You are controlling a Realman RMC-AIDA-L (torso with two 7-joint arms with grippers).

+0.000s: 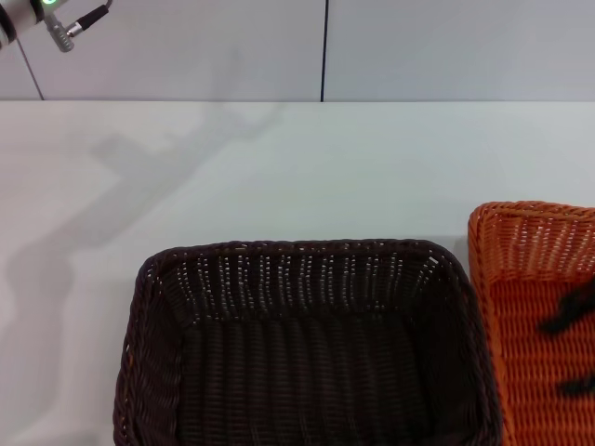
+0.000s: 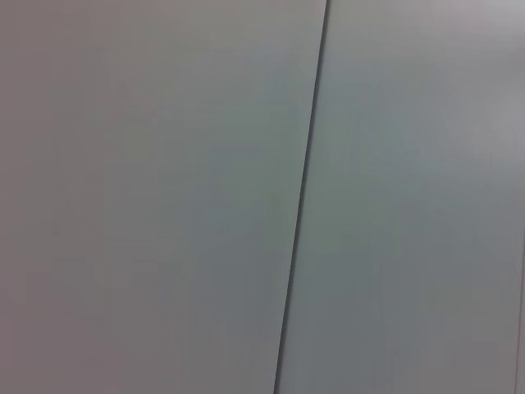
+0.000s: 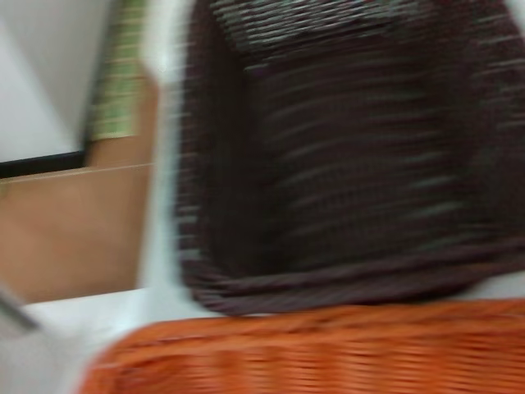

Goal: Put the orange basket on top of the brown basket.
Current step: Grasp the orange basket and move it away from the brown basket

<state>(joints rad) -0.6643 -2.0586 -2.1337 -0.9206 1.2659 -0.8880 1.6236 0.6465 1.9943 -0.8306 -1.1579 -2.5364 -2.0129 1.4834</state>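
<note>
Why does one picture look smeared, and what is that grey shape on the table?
Right wrist view: the brown basket and orange basket are streaked, which looks like motion blur. Head view: the grey shape is a soft, arm-like shadow on the table; dark blurred marks lie over the orange basket. Left wrist view: only a plain wall with a seam.

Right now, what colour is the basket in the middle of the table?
Very dark brown, almost black, woven brown basket; the head view shows it best.
</note>
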